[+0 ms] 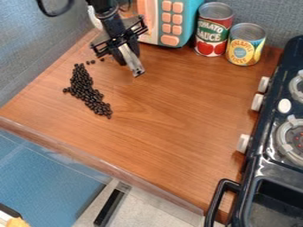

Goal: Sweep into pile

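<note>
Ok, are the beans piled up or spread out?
Spread out: the beans form a long band, with a few loose beyond its upper end.

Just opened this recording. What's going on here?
A robot arm is over a wooden counter, its gripper low near the toy microwave. The job is sweeping dark beans together. A pale strip shows at the gripper; I cannot tell whether it is a tool. The beans lie in a long, uneven band, with a few strays past its upper end, not yet one compact pile.
</note>
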Controlling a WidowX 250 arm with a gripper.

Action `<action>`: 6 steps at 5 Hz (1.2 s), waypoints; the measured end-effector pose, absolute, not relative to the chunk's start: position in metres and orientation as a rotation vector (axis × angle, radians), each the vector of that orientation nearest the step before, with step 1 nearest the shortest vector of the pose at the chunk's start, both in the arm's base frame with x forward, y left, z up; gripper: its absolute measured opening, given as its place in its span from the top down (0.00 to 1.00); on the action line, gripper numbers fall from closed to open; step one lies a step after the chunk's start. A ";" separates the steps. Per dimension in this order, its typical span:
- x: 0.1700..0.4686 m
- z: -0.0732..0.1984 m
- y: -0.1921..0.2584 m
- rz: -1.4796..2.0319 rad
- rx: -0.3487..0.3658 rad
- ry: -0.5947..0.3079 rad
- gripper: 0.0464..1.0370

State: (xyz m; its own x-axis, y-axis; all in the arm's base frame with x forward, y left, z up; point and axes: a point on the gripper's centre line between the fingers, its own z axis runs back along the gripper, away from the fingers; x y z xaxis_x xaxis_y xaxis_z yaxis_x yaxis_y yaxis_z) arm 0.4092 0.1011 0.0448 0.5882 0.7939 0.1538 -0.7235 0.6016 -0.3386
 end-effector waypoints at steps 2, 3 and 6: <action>0.424 0.027 0.092 0.898 -0.230 -0.283 0.66; 0.428 0.025 0.094 0.912 -0.221 -0.286 0.66; 0.417 0.016 0.103 0.949 -0.197 -0.295 0.66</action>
